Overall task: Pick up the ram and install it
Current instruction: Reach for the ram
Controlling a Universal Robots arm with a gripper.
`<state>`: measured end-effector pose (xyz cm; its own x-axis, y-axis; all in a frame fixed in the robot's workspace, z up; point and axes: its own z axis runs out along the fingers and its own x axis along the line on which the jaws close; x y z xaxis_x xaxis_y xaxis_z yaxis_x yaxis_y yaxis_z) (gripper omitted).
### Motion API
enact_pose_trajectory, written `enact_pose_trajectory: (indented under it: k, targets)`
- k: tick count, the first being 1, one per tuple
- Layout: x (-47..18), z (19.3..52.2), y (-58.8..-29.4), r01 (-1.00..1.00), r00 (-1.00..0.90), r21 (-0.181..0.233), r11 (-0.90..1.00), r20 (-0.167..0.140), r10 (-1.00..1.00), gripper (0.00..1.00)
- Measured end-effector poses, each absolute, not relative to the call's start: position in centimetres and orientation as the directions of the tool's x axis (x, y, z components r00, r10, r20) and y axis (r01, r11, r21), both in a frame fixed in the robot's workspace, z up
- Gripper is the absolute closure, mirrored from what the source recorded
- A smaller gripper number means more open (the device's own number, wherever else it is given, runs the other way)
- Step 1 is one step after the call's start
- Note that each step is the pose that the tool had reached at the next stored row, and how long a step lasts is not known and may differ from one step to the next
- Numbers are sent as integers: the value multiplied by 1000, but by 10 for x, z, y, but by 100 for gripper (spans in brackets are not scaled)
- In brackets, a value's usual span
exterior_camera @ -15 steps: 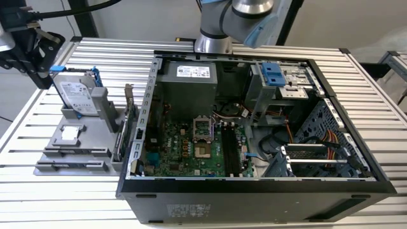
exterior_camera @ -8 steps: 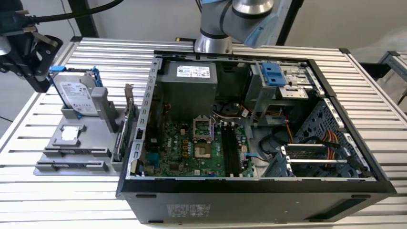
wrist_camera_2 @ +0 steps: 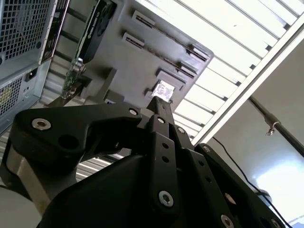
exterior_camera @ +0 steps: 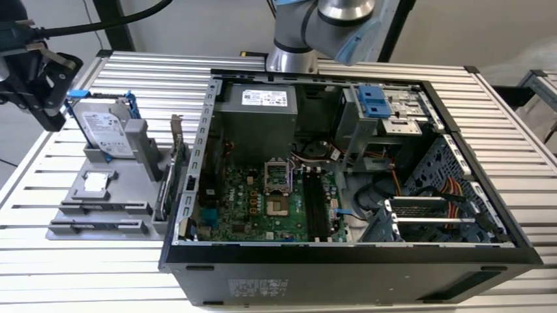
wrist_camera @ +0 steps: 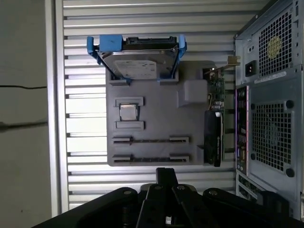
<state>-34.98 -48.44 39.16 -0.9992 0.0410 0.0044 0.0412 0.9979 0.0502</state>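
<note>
I read the gripper as clenched, fingertips together, nothing between them. It hangs well clear of the grey fixture. The ram stands on edge in a fixture slot with a second stick beside it, at the end away from the hard drive. In the exterior view its long axis runs left-right, and it's closer to the camera than the gripper.
</note>
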Motion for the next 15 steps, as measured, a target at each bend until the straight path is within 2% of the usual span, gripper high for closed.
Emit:
enact_pose_trajectory:
  k: [15]
  targets:
    - [-350,391,-489,16,-1000,50,999,7,15,100]
